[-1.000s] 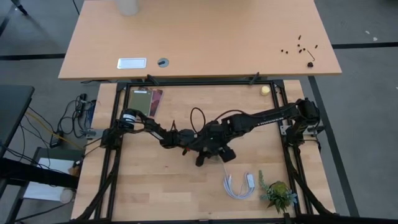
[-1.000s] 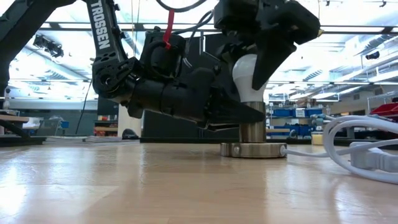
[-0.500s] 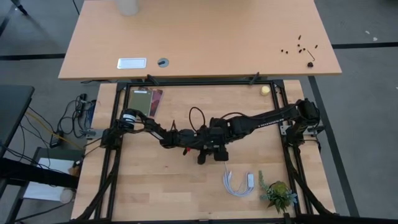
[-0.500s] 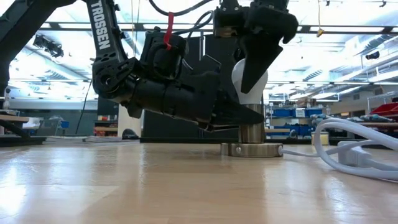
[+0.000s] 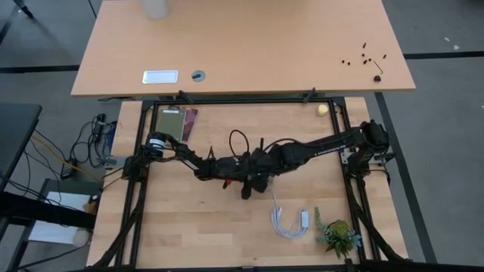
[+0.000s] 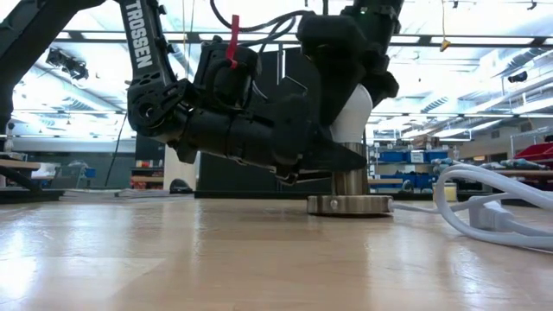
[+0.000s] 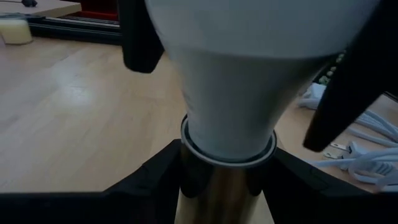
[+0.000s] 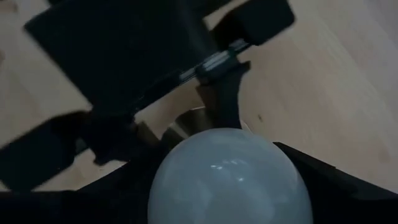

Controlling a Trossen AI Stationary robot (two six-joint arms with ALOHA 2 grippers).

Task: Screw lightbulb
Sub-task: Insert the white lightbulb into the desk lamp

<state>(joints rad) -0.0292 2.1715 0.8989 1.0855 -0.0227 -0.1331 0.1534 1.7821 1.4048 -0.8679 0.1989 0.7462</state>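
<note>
The frosted-white lightbulb [image 6: 358,116] stands upright in a metal socket [image 6: 350,181], whose round flat base [image 6: 349,206] rests on the wooden table [image 5: 189,227] near its middle. My left gripper [image 7: 227,186] reaches in level from the table's left and is shut on the socket's stem. Coming down from above, my right gripper [image 8: 227,186] is shut on the bulb's dome [image 8: 227,174]. In the high view the two grippers [image 5: 255,180] meet at one spot and hide the bulb. My left gripper pinches the socket's metal stem [image 7: 219,196] between its two fingers [image 7: 155,177], just under the bulb's neck. The fingers come level from the table's left. The socket stands upright on its base. My right gripper grips the bulb's wide upper part [image 7: 249,25] between its two fingers [image 7: 348,81], one on each side. The fingers slant down from above. The bulb stands upright in the socket.
A coiled white cable with a plug [image 5: 290,222] lies just near-right of the socket, with a small green plant [image 5: 338,236] beyond it. A yellow object [image 5: 323,109] sits at the far right. A second table [image 5: 242,45] stands behind.
My right gripper has rolled about the bulb's upright axis while staying over it, so its fingers now stand on other sides of the bulb. My left gripper has kept its hold on the socket's stem, and the socket has stayed on the table.
</note>
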